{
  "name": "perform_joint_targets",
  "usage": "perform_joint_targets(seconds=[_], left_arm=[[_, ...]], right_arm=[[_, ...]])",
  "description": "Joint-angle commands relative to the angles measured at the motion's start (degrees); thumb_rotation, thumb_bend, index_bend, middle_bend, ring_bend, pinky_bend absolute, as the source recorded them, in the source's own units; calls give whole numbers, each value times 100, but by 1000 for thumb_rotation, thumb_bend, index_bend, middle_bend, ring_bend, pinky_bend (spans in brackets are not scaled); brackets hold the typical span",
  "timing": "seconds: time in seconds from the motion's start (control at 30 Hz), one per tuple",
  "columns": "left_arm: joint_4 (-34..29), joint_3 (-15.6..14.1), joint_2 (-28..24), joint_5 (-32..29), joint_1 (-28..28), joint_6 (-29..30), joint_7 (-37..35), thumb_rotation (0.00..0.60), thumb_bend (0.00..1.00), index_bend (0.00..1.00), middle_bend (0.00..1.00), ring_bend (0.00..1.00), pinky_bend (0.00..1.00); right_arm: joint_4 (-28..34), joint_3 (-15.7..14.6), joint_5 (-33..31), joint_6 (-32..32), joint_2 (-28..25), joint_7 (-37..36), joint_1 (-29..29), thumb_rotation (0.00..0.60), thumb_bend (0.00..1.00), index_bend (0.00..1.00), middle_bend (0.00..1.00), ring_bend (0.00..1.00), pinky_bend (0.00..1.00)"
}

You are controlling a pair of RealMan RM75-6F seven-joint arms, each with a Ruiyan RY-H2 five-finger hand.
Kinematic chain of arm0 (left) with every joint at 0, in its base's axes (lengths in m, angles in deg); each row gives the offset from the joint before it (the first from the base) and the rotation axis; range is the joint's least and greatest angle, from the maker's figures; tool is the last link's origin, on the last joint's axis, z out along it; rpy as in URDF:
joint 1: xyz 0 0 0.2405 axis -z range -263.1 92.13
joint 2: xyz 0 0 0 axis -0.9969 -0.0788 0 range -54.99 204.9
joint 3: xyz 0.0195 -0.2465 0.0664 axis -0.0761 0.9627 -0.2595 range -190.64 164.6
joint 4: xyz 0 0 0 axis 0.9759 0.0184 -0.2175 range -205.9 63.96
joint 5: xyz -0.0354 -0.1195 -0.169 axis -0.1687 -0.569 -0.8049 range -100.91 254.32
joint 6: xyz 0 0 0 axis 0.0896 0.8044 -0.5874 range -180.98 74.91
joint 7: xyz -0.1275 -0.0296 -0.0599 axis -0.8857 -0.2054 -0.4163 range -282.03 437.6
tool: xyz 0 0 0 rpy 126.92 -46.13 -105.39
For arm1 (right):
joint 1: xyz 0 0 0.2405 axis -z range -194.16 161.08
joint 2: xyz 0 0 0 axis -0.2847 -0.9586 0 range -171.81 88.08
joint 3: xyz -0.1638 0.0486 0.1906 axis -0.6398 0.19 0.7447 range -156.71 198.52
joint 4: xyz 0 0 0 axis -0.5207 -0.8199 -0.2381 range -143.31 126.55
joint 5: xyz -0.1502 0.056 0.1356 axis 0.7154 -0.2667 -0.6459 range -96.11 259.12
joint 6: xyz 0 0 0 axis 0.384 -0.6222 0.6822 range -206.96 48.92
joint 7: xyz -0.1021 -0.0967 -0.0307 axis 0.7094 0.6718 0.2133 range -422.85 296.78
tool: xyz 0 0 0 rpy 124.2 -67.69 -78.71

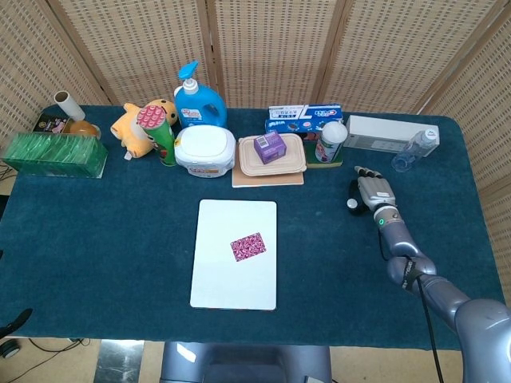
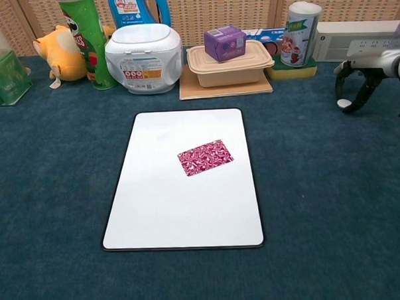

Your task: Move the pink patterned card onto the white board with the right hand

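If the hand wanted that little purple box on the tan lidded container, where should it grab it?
Probably from above, fingers on two opposite side walls of the purple box: it sits exposed atop the tan container, top clear.

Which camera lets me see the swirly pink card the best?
The chest view. There the pink patterned card looks big and close, so its swirly pattern shows clearly as it lies flat on the white board. The head view shows the same card from above, smaller, with the pattern harder to make out.
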Motion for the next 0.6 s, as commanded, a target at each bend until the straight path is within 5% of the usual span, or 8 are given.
perform_joint_targets(seconds=[0.03, 0.6], left_arm=[[2, -2, 0, 4, -2, 2, -4, 600, 48, 0, 0, 0, 24], [8, -2, -24, 4, 10, -16, -52, 600, 49, 0, 0, 0, 24]], right_arm=[[40, 10, 24, -25, -18, -17, 10, 600, 305, 548, 55, 0, 18], [914, 18, 205, -335, -360, 68, 74, 600, 316, 564, 59, 0, 20]])
